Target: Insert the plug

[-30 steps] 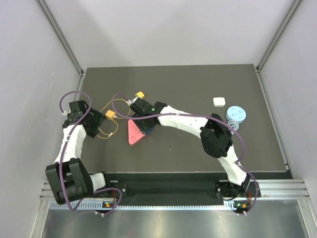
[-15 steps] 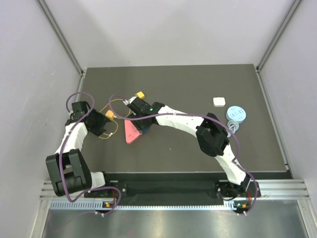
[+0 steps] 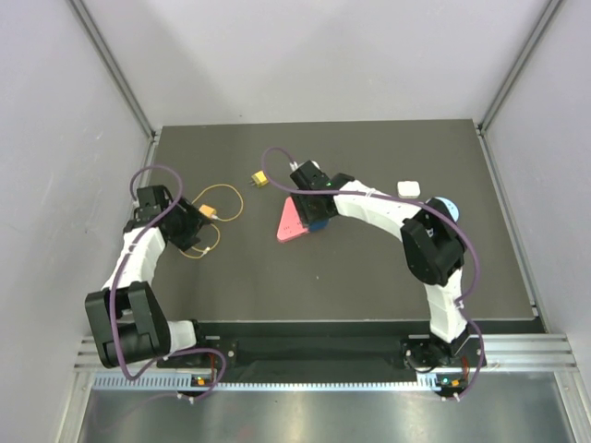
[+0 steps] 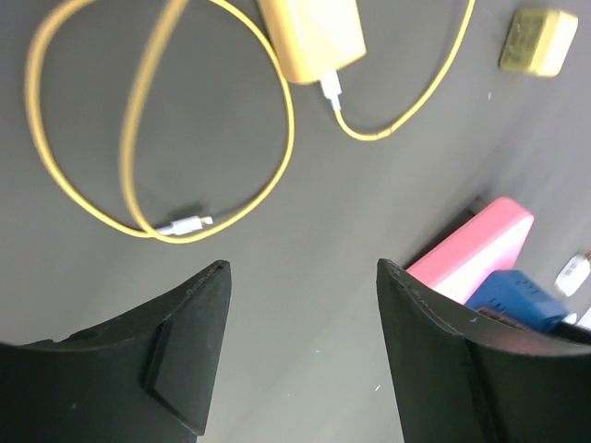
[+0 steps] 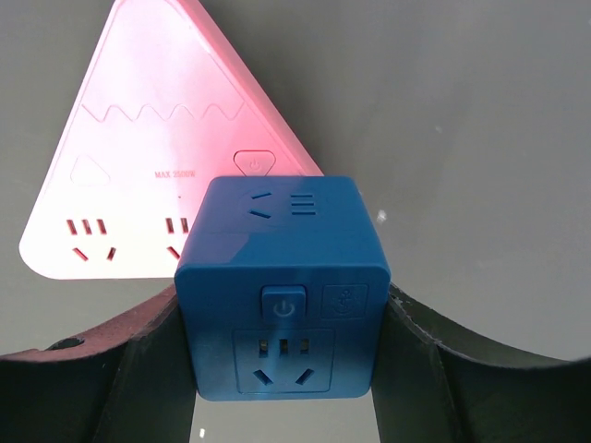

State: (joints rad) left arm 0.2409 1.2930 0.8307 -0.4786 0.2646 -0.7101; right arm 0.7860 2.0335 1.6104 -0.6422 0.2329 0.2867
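Observation:
A blue cube-shaped plug adapter (image 5: 282, 295) with a power button and socket face sits between my right gripper's (image 5: 286, 318) fingers, which are shut on its sides. Its far end overlaps a corner of the pink triangular power strip (image 5: 148, 175). From above, the right gripper (image 3: 314, 210), the blue cube (image 3: 319, 222) and the pink strip (image 3: 289, 223) lie mid-table. My left gripper (image 4: 300, 268) is open over bare mat, nothing between its fingers. A yellow charger (image 4: 312, 37) with a looped yellow cable (image 4: 138, 120) lies ahead of it. A small yellow plug (image 4: 538, 41) lies farther off.
A small white block (image 3: 407, 188) and a light-blue round disc (image 3: 443, 207) lie at the table's right, the disc partly behind my right arm. The yellow charger (image 3: 210, 211) and small yellow plug (image 3: 260, 180) lie left of the strip. Grey walls flank the dark mat (image 3: 369, 268).
My right gripper has swung to the right with the blue cube, and the pink strip has shifted right with it. The left gripper has moved a little toward the yellow charger.

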